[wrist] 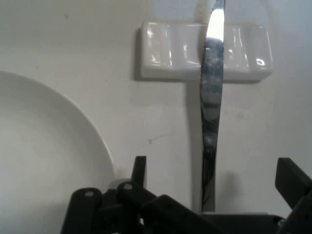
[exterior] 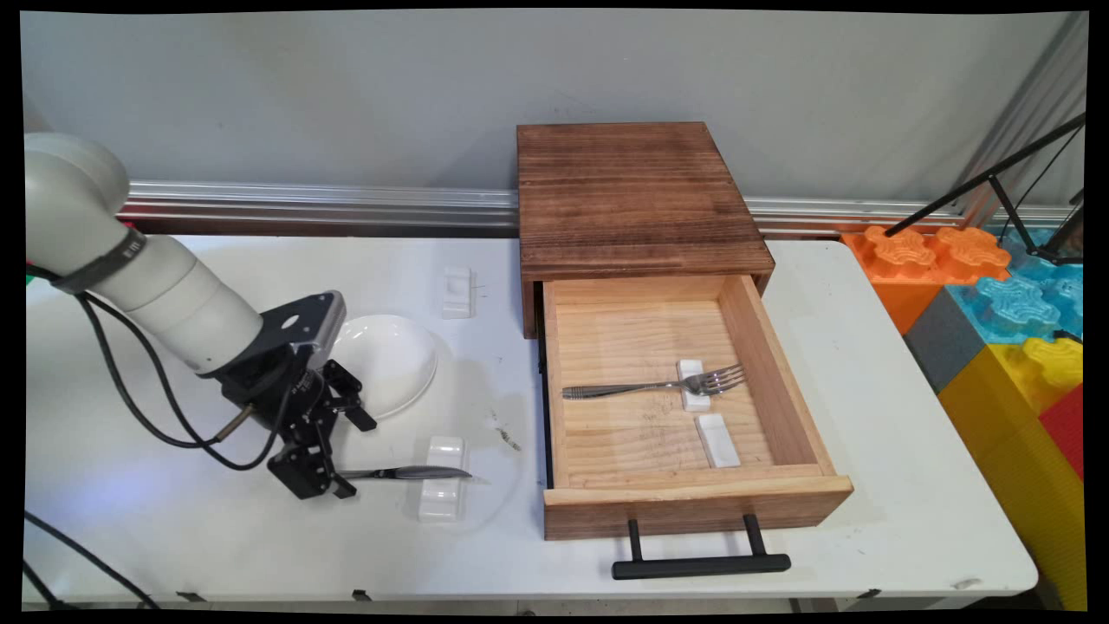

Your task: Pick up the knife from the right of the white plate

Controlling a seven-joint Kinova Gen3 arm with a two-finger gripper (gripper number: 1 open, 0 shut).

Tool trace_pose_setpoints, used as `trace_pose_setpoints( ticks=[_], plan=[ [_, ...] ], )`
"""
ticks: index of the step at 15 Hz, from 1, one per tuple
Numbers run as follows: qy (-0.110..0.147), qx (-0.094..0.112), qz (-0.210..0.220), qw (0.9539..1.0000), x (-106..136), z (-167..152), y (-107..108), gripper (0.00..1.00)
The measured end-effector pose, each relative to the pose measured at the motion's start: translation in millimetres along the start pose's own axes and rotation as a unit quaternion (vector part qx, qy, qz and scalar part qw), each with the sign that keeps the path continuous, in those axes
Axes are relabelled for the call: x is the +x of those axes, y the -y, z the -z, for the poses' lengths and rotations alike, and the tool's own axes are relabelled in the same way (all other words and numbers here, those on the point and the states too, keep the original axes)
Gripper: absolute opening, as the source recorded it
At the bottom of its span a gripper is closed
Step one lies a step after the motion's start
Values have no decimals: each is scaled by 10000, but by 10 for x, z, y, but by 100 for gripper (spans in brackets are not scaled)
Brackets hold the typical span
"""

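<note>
While my white arm reaches low over the left part of the white table (exterior: pixel 173 520), my black two-finger gripper (exterior: pixel 333 455) sits at the handle end of a silver metal table knife (exterior: pixel 407 473). From the main view my fingers are spread, one finger (exterior: pixel 359 416) up toward the plate and the other low by the handle, so I am not clamping anything. That knife lies across a small white ceramic cutlery rest (exterior: pixel 442 490), blade pointing right toward the open wooden drawer (exterior: pixel 693 503) of a dark wooden box (exterior: pixel 637 195). Just behind my gripper sits a round white plate (exterior: pixel 385 364), and another white rest (exterior: pixel 457 292) lies farther back. Inside the drawer a silver fork (exterior: pixel 658 386) lies with its neck on a third white rest (exterior: pixel 693 386), with a fourth white rest (exterior: pixel 718 440) just beside it. Past the table's right end stand colourful foam blocks (exterior: pixel 996 303).

Looking along my hand, the knife (wrist: pixel 210 126) runs straight up between my parted fingers (wrist: pixel 290 178), neither one visibly touching it. Its blade crosses the white rest (wrist: pixel 170 48), and the plate's rim (wrist: pixel 73 122) curves in at the left.
</note>
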Motion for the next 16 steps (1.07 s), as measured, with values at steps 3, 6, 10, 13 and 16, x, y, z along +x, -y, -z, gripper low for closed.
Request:
trace_pose_setpoints(
  ticks=[3,6,10,13,16],
  plan=[
    [31,27,-26,10000,37,-62,-13,100],
    [58,47,-21,10000,64,-114,-34,100],
    [84,74,-2,9999,85,-166,-58,100],
    [103,93,11,9999,91,-199,-75,100],
    [116,109,15,9999,91,-227,-82,100]
  ],
)
